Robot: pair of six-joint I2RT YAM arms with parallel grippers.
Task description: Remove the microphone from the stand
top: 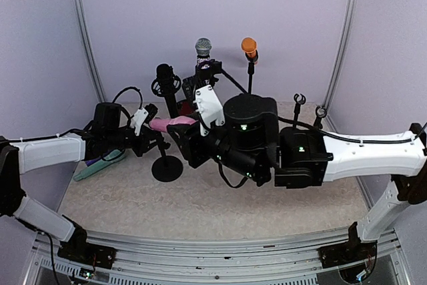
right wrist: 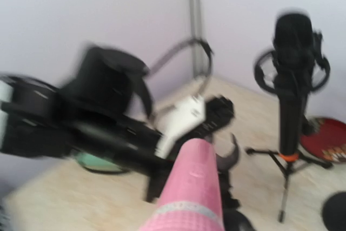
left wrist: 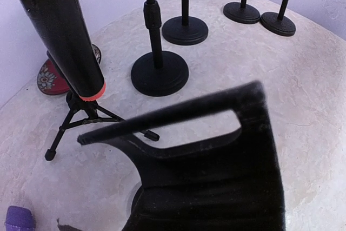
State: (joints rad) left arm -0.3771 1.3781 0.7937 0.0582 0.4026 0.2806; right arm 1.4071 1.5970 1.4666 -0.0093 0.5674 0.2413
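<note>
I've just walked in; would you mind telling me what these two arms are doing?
Both arms reach in over a stand on the left of the table. The right gripper appears to hold the pink microphone, which lies roughly level above the stand's round base. The left gripper sits at the top of that stand, seemingly steadying it. Whether the microphone is fully out of its clip is unclear. A black microphone stands behind.

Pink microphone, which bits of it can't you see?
Top external: pink microphone half hidden by the right gripper; jaws' hold unclear.
Right wrist: blurred; its lower end cut off by the bottom edge.
Left wrist: not seen; the left finger fills the foreground.
</note>
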